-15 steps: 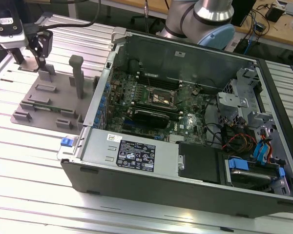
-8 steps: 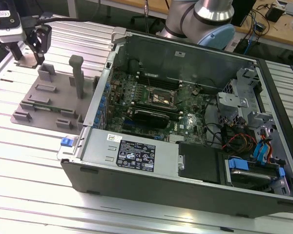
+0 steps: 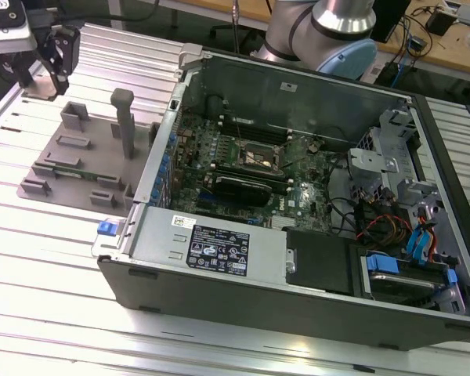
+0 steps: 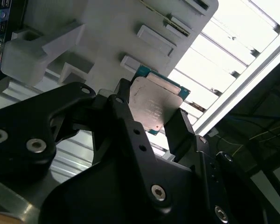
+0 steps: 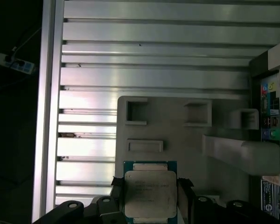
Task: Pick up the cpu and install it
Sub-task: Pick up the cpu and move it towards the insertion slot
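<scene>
cpu [image 5: 149, 195] looks clamped in the gripper [image 3: 43, 72], jaws closed onto its side edges; keep it level, don't squeeze harder.

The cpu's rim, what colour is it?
Teal green; the cpu shows best in the first wrist view.

Silver cpu [image 5: 150, 193], teal-green rim
</scene>
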Available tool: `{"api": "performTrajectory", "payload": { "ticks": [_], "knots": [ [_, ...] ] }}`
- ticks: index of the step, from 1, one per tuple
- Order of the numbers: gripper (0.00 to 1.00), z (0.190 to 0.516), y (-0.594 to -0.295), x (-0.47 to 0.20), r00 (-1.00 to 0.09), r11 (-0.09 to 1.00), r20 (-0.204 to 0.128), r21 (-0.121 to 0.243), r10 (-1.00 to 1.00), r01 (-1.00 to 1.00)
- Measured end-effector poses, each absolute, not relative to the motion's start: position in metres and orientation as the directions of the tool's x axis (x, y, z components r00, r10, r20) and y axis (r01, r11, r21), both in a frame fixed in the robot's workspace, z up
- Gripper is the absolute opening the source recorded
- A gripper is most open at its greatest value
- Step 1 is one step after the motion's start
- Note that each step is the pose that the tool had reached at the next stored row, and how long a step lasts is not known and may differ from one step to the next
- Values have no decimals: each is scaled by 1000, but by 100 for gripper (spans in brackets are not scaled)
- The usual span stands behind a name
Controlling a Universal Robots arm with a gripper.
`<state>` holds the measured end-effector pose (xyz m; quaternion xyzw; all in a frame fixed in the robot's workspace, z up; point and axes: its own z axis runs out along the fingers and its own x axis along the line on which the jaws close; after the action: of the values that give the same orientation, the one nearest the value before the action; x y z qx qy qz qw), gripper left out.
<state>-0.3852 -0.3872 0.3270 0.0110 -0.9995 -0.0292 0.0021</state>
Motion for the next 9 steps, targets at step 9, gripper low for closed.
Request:
{"api": "performTrajectory", "payload": {
  "ticks": [9],
  "knots": [
    [54,346,-387,-385,-1000,998,2,58,-22,-22]
  ]
}}
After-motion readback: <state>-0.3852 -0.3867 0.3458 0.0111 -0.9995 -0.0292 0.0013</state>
